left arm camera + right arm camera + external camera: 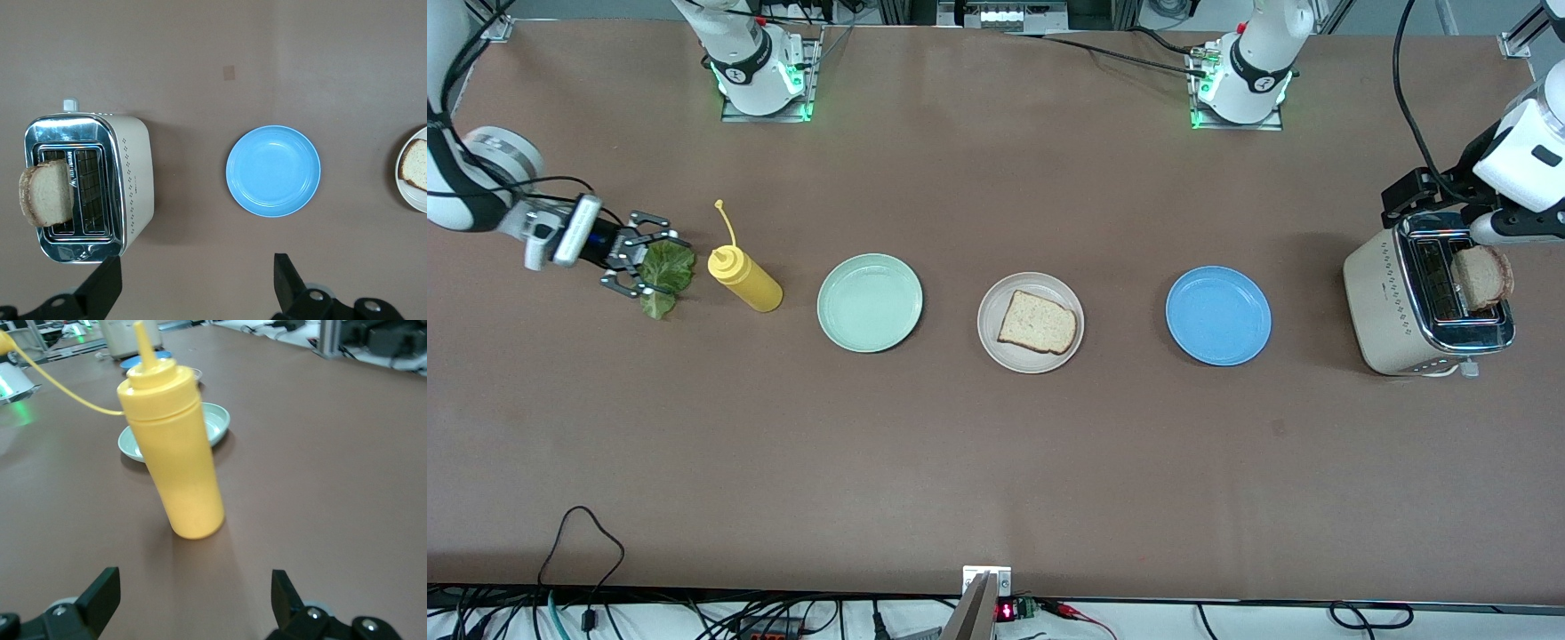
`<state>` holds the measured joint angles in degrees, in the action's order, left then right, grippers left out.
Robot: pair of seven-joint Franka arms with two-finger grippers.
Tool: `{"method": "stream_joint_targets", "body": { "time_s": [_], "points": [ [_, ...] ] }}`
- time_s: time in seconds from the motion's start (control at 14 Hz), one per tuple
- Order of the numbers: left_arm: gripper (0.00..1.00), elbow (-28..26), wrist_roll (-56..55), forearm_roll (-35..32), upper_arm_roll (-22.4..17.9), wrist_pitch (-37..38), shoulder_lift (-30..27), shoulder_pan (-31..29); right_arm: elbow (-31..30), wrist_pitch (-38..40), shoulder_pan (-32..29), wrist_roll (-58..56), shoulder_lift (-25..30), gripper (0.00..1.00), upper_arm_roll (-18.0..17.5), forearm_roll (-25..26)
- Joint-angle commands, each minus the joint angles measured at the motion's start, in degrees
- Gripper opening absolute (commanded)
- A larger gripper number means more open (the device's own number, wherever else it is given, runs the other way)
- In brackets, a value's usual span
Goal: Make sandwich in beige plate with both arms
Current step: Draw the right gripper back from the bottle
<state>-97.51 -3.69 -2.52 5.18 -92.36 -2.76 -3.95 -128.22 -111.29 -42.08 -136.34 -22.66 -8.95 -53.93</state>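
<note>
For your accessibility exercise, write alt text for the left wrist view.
A cream toaster with one bread slice sticking out of a slot; beside it a blue plate, with the open left gripper above the table.

Two glossy white arms (760, 58) with black joint bands, green-lit bases, black cables and black-fingered grippers (636, 253).

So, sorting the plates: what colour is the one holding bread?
Pale beige plate, bread; clearest in the front view.
</note>
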Motion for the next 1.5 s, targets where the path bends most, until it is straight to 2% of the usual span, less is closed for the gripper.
{"method": "stream_joint_targets", "body": {
  "time_s": [0.0,0.36,0.5,0.71,1.07,1.21,1.42],
  "points": [
    [1.0,0.56,0.35,0.68,0.09,1.04,-0.49,-0.27,2.44,1.78,-0.11,10.62,3.58,1.0,1.3,4.61],
    [1.0,0.47,0.35,0.68,0.09,1.04,-0.5,-0.18,7.98,-1.29,2.0,36.8,6.22,1.0,2.0,12.44],
    [1.0,0.47,0.35,0.68,0.09,1.13,-0.49,-0.18,8.78,-2.7,3.58,48.92,6.93,1.0,2.0,12.88],
    [1.0,0.47,0.35,0.76,0.09,1.04,-0.49,-0.18,8.95,-7.61,6.04,67.2,7.19,1.0,2.0,17.17],
    [1.0,0.47,0.35,0.76,0.09,1.04,-0.5,-0.18,8.95,-14.91,12.19,101.56,8.07,1.0,0.87,33.6],
    [1.0,0.47,0.35,0.76,0.09,1.04,-0.49,-0.18,8.95,-16.76,13.34,113.78,7.63,1.0,-1.5,39.14],
    [1.0,0.47,0.35,0.68,0.09,1.04,-0.58,-0.18,8.95,-19.4,14.74,124.98,6.05,1.0,-3.18,49.6]
  ]
}}
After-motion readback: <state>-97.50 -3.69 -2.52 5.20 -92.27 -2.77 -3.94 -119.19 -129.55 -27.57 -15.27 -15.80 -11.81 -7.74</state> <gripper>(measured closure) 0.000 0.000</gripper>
